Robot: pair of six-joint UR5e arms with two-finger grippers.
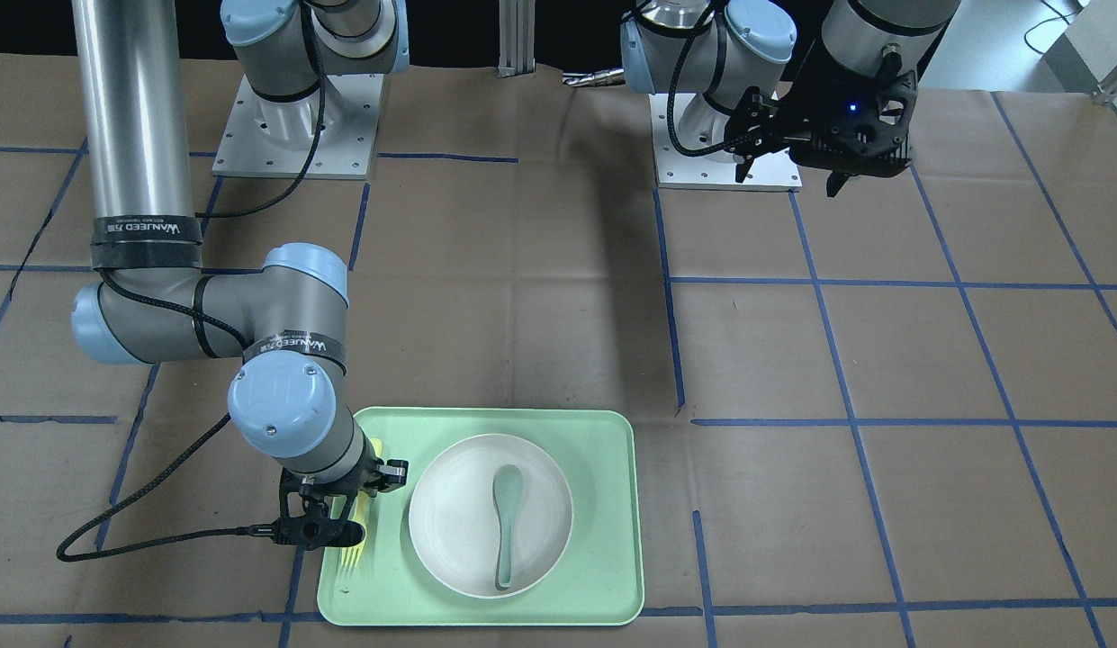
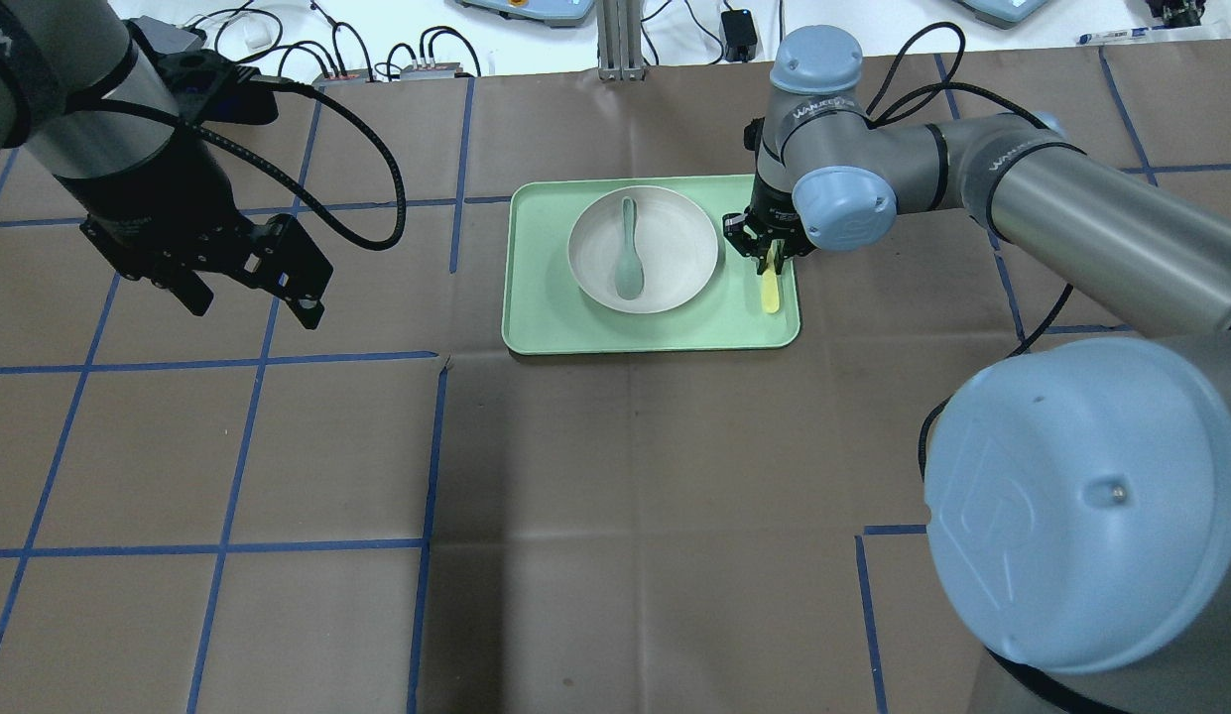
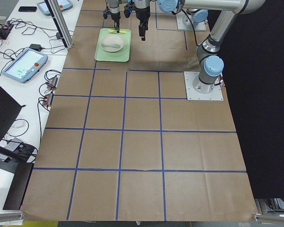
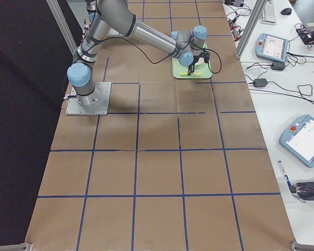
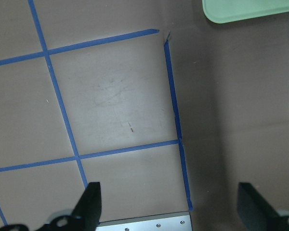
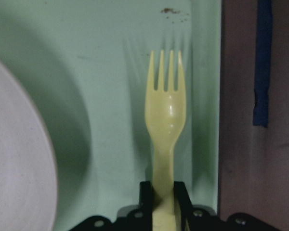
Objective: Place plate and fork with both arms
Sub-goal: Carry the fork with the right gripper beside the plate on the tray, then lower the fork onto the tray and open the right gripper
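Right hand (image 2: 771, 264) low, fingers pinched together; left hand (image 2: 253, 307) high, fingers spread wide

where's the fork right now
In the overhead view the fork is over the right-hand strip of the green tray, just right of the plate, with its handle pinched in the right end effector.

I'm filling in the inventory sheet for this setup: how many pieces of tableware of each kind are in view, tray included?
tray: 1
plate: 1
spoon: 1
fork: 1
Total: 4
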